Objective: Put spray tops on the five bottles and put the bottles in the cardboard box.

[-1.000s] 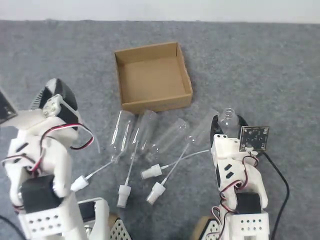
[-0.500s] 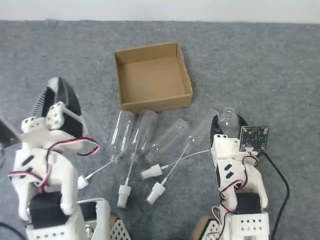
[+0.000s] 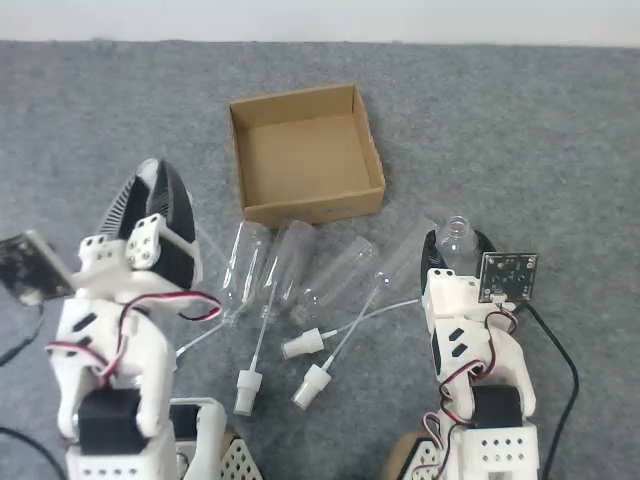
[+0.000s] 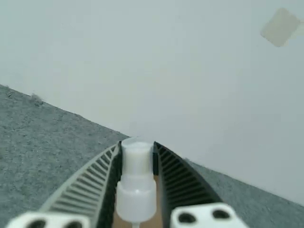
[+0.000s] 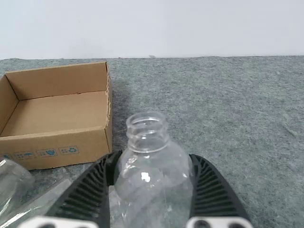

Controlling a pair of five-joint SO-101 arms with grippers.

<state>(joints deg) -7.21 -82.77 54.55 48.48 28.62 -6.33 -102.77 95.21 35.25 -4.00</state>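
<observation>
1. Right now, we are on the first part of the job: getting a spray top onto a bottle.
2. Our left end effector (image 4: 137,146) is closed on a white spray top (image 4: 137,187). It holds the top up in the air, on the left side, well apart from the bottle we want.
3. Our right end effector (image 5: 153,160) is closed around a clear bottle (image 5: 147,142). The bottle stands up straight, and its open neck points up with nothing on it.
4. The other bottles (image 3: 289,262) lie on their sides on the grey surface (image 3: 520,130), between the two arms and just in front of the cardboard box (image 3: 315,208). None of them has a top on yet.
5. More spray tops (image 3: 304,346) lie near them, with their thin tubes pointing toward the bottles.
6. The cardboard box has no bottle in it, so we think the job is only just starting.
7. Next, we think the left arm must bring its spray top over to the open neck. The top has to line up right above the neck, and any tube under it has to go in first.
8. Then the top needs a push or a twist while the right side holds the bottle firm. After that, the bottle can go in the box.
</observation>
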